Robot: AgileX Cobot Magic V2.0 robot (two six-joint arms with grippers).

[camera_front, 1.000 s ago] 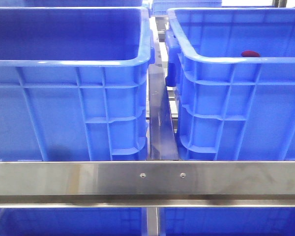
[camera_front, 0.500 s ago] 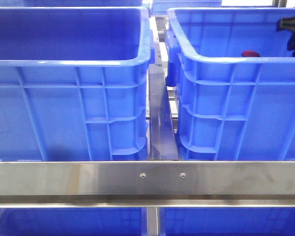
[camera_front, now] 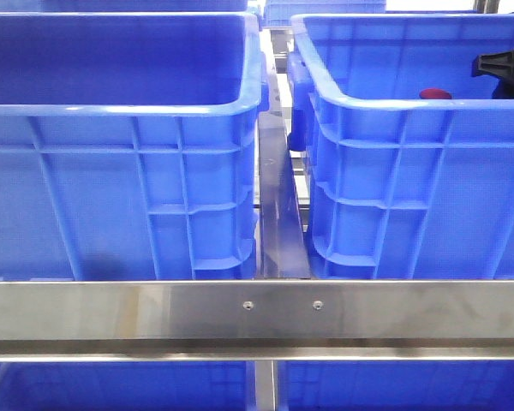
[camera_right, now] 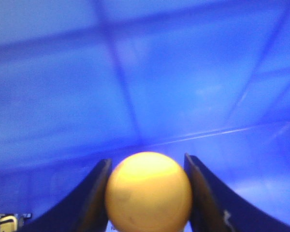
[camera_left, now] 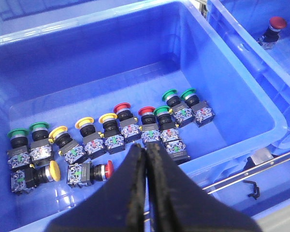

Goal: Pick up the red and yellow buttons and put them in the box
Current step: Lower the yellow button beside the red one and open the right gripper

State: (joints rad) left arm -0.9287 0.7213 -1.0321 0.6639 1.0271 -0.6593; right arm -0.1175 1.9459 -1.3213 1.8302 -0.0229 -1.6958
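Right wrist view, pincer (camera_right: 147, 193) clamping yellow button (camera_right: 148, 191), box wall (camera_right: 135, 72) near

Right claw (camera_front: 507, 67) moved further leftward over right-hand box (camera_front: 411, 105).

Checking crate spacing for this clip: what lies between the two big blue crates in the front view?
In the front view, a bare metal strip runs between the left crate and the box. Nothing rests on it.

We see a steel crossbar (camera_front: 257, 312) with two screws running below the crates. Green-capped push buttons (camera_left: 18, 133) sit inside the left crate (camera_front: 111, 171), and a metal strip (camera_front: 278, 205) lies alongside it.
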